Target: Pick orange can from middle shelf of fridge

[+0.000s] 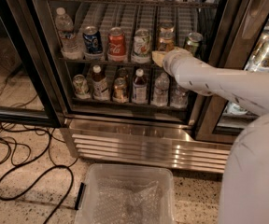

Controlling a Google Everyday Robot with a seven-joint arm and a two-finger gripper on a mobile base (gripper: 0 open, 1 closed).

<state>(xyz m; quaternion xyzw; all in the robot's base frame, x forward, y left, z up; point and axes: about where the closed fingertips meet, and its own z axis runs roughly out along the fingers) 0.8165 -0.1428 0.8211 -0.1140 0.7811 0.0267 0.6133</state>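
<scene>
Broadly, the fridge (139,146) fills the view: a stainless steel frame, glass front, dark wire racks, and a louvred base grille of ribbed, brushed metal. Across its right side reaches the robot's arm (223,83), a smooth, matte white tube. On the speckled stone floor (27,125) below sits a clear plastic bin (130,168), rectangular with rounded corners and lined with crinkled bubble wrap. Black cables (13,160) loop beside it.

The middle shelf (102,61) carries a clear, ribbed water bottle (65,31), then upright cans in a row: a blue can (92,40), a red cola can (116,44) and a pale can (142,44) with green print. The orange can (166,37) stands next, coppery with a silver top, and a green can (192,42) tilts at the far right. No label can be read.

The gripper (159,58), yellowish at its tip, is at the shelf's front rail just below and in front of the orange can. Whether it has hold of anything cannot be told.
</scene>
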